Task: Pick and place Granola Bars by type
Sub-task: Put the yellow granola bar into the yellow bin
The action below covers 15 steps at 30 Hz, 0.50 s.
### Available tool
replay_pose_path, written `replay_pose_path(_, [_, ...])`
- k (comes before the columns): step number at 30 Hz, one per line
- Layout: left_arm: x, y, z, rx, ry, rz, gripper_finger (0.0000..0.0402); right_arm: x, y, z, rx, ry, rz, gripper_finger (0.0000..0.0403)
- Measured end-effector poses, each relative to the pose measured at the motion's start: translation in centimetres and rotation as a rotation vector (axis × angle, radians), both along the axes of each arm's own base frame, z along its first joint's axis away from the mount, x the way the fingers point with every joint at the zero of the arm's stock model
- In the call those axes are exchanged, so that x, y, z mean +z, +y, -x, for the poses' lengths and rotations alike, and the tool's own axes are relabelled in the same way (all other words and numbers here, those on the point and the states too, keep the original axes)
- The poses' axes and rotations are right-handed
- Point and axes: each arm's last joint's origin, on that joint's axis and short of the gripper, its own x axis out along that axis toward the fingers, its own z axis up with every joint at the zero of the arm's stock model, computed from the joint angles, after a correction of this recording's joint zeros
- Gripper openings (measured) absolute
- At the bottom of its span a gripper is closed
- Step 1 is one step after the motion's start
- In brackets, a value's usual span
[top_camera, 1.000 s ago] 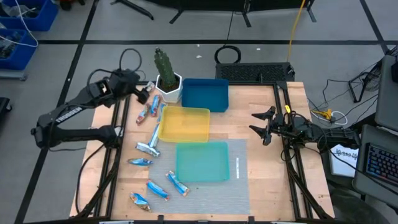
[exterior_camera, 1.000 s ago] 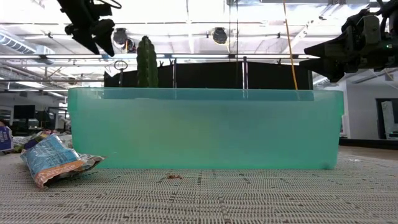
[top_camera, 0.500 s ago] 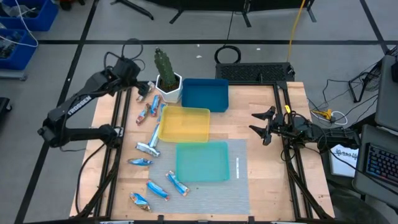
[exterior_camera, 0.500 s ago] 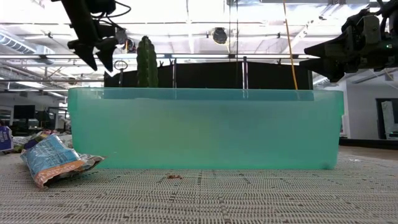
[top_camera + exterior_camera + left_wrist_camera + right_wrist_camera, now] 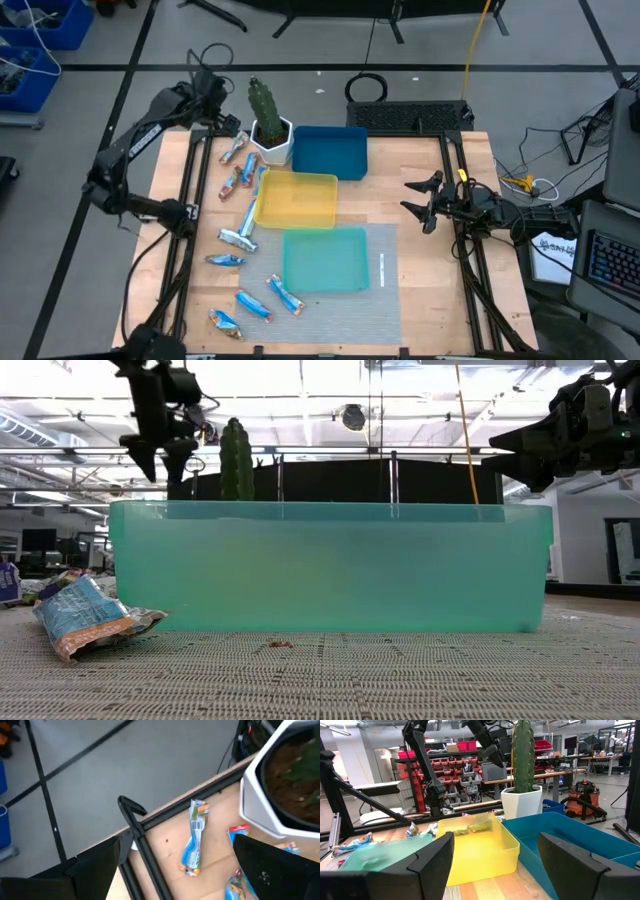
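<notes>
Wooden desk (image 5: 420, 215) with a grey mat at the near end, workshop floor all round. Left gripper (image 5: 213, 122) is spread wide and empty, hanging over the far-left corner just beside the white cactus pot (image 5: 271, 140); over the last second it has swung back from above the upper bars toward that corner, so it looks to be lining up on the far bar (image 5: 195, 836) that its wrist view frames between the fingers, near the desk edge rail. No bar lifted yet, sorting not begun by the look of it. Right gripper (image 5: 424, 201) waits released at the right side of the desk, well apart from everything. Counts: granola bars (image 5: 240, 180) all lie loose down the left side, about nine visible from above, one by the corner, three or so stacked beside the yellow tray, one silver one (image 5: 238, 238), then four blue ones at the near left; the cluster overlaps so the exact number is unsure. Three trays: blue tray (image 5: 330, 152), yellow tray (image 5: 296, 199), teal tray (image 5: 325, 260), all without bars. One cactus.
</notes>
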Motion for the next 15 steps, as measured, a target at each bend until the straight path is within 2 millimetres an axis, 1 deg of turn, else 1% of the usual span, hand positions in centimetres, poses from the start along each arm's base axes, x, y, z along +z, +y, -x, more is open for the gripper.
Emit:
replay_pose_path(7, [-2.5,2.3,-0.6,-0.002,0.081,0.152,0.0392,0.0,0.0,0.0,0.0,0.0,0.0,0.0279])
replay_pose_path(11, [-3.5,3.1,-0.6,0.026,0.078,0.188,0.0392,0.0,0.0,0.0,0.001,0.0,0.0,0.0279])
replay_pose_path(15, [-4.2,3.8,-0.4,0.059,0.036,0.216,0.0392,0.0,0.0,0.0,0.0,0.0,0.0,0.0279])
